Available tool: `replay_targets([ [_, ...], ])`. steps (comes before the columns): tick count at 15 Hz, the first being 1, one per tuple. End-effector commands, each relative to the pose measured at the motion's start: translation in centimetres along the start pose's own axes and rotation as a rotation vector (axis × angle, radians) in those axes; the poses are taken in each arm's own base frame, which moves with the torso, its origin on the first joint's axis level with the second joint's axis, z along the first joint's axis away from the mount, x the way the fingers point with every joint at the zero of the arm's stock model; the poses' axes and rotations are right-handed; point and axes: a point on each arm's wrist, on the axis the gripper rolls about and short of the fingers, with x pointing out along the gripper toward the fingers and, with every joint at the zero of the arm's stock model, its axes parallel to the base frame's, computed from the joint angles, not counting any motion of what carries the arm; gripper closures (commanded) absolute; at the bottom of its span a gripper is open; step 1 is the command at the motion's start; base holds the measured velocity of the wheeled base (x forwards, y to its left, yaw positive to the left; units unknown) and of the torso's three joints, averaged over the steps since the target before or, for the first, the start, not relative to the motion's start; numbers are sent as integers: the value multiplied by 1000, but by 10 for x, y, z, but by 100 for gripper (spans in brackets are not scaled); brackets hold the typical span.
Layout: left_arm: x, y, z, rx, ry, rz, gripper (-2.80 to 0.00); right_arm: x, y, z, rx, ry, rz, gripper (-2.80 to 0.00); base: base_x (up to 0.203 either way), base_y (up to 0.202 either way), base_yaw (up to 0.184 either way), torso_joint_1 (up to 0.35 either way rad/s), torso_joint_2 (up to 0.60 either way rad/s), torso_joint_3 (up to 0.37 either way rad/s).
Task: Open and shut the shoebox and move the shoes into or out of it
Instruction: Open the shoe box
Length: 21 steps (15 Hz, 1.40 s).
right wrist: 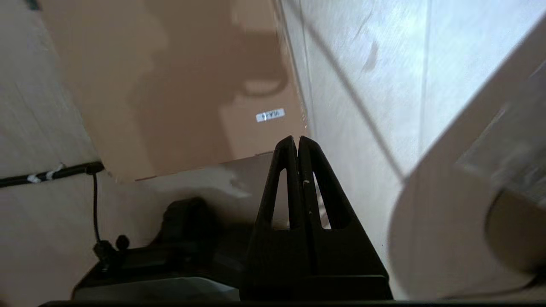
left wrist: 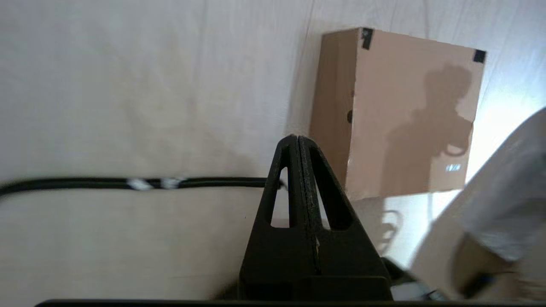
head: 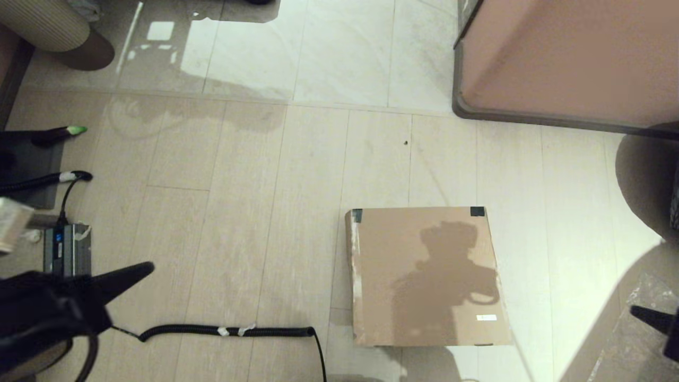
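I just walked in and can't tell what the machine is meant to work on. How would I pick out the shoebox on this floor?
Start from the large pinkish-tan block with a grey rim at the far right, then look nearer the robot across the pale floor. The shoebox lies there, lid shut. It is plain brown cardboard with black tape on its two far lid corners and a small white label.

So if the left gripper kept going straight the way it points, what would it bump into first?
Probably the shoebox. The left gripper, shut, aims toward its near side wall; the black cable lies lower on the floor.
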Motion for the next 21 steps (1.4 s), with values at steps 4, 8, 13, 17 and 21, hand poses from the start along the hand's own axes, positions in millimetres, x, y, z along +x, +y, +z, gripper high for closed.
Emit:
replay_targets([
  [4, 124, 4, -44, -73, 192, -84, 0, 144, -18, -12, 121, 331, -21, 0, 0, 0, 0, 0, 0, 0],
  [8, 171, -25, -67, -38, 210, -187, 0, 210, -47, -21, 145, 252, 43, 0, 0, 0, 0, 0, 0, 0],
  [13, 184, -40, -72, -21, 206, -220, 0, 261, -71, -41, 145, 182, 131, 0, 0, 0, 0, 0, 0, 0],
  [17, 195, -40, -85, -26, 242, -216, 0, 275, -78, -48, 144, 186, 128, 0, 0, 0, 0, 0, 0, 0],
  [21, 237, -64, -109, -28, 199, -218, 0, 276, -74, -59, 145, 226, 131, 0, 0, 0, 0, 0, 0, 0],
])
